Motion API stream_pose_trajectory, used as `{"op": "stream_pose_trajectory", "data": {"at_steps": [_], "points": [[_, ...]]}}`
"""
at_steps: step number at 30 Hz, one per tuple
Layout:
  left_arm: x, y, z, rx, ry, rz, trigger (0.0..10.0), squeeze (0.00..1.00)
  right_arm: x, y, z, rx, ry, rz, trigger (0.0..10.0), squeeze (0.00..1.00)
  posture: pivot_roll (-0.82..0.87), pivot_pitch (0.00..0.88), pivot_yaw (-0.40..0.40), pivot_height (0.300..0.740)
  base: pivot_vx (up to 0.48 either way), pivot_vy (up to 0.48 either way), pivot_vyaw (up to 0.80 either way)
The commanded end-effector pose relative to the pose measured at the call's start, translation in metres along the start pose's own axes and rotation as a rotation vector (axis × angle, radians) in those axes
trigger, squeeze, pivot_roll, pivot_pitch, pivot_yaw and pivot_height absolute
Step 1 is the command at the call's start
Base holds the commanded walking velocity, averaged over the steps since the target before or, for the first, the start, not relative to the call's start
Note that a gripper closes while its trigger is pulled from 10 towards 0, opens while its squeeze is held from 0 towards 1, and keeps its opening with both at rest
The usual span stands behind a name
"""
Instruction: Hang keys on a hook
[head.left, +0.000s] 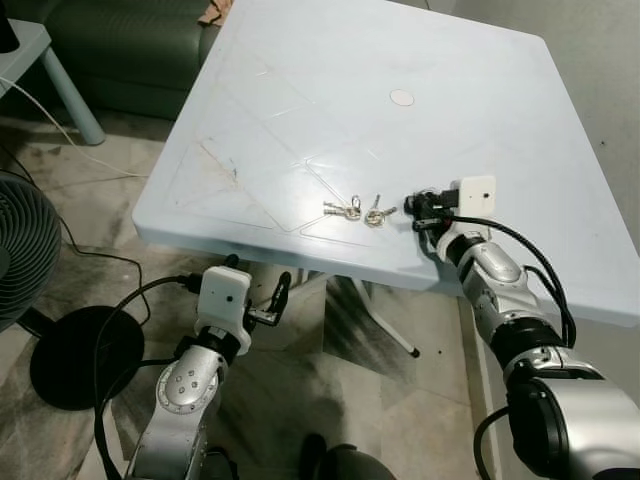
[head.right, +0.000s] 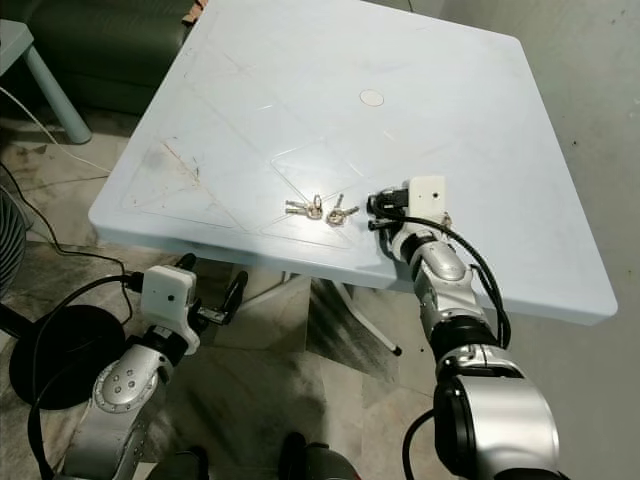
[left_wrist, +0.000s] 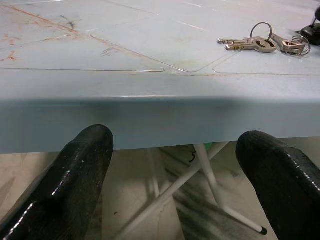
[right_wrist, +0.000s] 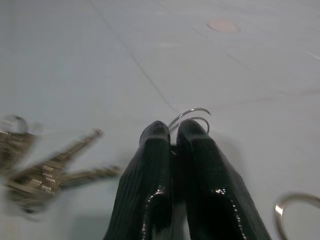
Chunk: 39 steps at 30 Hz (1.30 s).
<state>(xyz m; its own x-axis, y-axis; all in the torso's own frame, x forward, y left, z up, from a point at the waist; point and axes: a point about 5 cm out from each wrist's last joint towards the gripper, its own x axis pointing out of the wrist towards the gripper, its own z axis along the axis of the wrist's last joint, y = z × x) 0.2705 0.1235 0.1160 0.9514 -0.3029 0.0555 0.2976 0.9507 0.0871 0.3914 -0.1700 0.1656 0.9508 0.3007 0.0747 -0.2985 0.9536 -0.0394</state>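
Right gripper (right_wrist: 172, 131) sits low on my pale blue table (head.left: 300, 90), fingers pinched together on a key ring (right_wrist: 192, 116). Keys (head.left: 343, 209) lie just left. Left gripper (head.left: 262, 296) hangs open below the near edge.

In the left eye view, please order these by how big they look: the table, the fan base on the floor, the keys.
1. table, by far the largest.
2. fan base, a dark disc on the floor.
3. keys, small, lying near the table's front edge.
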Motion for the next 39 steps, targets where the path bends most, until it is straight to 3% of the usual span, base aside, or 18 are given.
{"op": "stream_pose_trajectory", "data": {"at_steps": [1,4,11,12,13,14,15,16,28,30,31,32,33,39], "points": [[-0.003,-0.002,-0.002,0.0,0.011,0.003,10.0,0.0,-0.005,-0.009,-0.002,0.036,-0.004,-0.03,10.0,1.0,0.25,0.261,-0.169,0.74,0.0,0.0,0.0],[-0.003,-0.002,-0.002,-0.001,0.011,0.003,10.0,0.0,-0.007,-0.013,0.0,0.107,-0.028,-0.018,10.0,1.0,0.25,0.259,-0.168,0.74,0.0,0.0,0.0],[-0.001,-0.003,-0.002,-0.002,0.009,-0.003,10.0,0.0,-0.006,-0.017,-0.001,0.07,0.005,-0.066,10.0,1.0,0.24,0.251,-0.164,0.74,0.0,0.0,0.0],[-0.001,-0.003,-0.002,-0.002,0.009,-0.004,10.0,0.0,-0.006,-0.017,-0.002,0.048,0.02,-0.09,10.0,0.82,0.24,0.251,-0.164,0.74,0.0,0.0,0.0],[-0.001,-0.003,-0.002,-0.003,0.008,-0.005,10.0,0.0,-0.005,-0.016,-0.003,0.078,0.034,-0.094,10.0,0.54,0.24,0.251,-0.164,0.74,0.0,0.0,0.0],[-0.001,-0.004,-0.002,-0.002,0.009,-0.006,10.0,0.0,-0.005,-0.016,-0.003,0.089,0.029,-0.092,10.0,0.83,0.24,0.252,-0.163,0.74,0.0,0.0,0.0],[-0.001,-0.004,-0.001,-0.002,0.009,-0.006,10.0,0.0,-0.004,-0.015,-0.002,0.098,0.023,-0.088,10.0,0.83,0.24,0.252,-0.163,0.74,0.0,0.0,0.0],[-0.001,-0.003,-0.001,-0.004,0.008,-0.006,10.0,0.0,-0.004,-0.013,-0.002,0.122,0.011,-0.088,10.0,1.0,0.24,0.252,-0.163,0.74,0.0,0.0,0.0],[-0.002,-0.003,-0.002,-0.007,0.01,0.003,10.0,0.0,0.002,-0.002,-0.002,0.207,0.03,-0.062,10.0,1.0,0.24,0.261,-0.166,0.74,0.0,0.0,0.0],[-0.002,-0.003,-0.002,-0.008,0.011,0.004,10.0,0.0,0.003,-0.001,-0.002,0.203,0.04,-0.071,10.0,0.96,0.24,0.261,-0.166,0.74,0.0,0.0,0.0],[-0.002,-0.003,-0.002,-0.008,0.011,0.004,10.0,0.0,0.004,0.001,-0.001,0.207,0.038,-0.072,10.0,0.41,0.24,0.261,-0.166,0.74,0.0,0.0,0.0],[-0.002,-0.003,-0.002,-0.008,0.011,0.004,10.0,0.0,0.004,0.002,0.0,0.213,0.031,-0.068,10.0,0.41,0.24,0.261,-0.166,0.74,0.0,0.0,0.0],[-0.002,-0.003,-0.002,-0.008,0.011,0.004,10.0,0.0,0.005,0.003,0.001,0.218,0.029,-0.067,10.0,0.0,0.24,0.262,-0.166,0.74,0.0,0.0,0.0],[-0.002,-0.003,-0.002,-0.008,0.012,0.005,10.0,0.0,0.008,0.004,0.002,0.212,0.048,-0.11,10.0,0.0,0.24,0.262,-0.166,0.74,0.0,0.0,0.0]]}}
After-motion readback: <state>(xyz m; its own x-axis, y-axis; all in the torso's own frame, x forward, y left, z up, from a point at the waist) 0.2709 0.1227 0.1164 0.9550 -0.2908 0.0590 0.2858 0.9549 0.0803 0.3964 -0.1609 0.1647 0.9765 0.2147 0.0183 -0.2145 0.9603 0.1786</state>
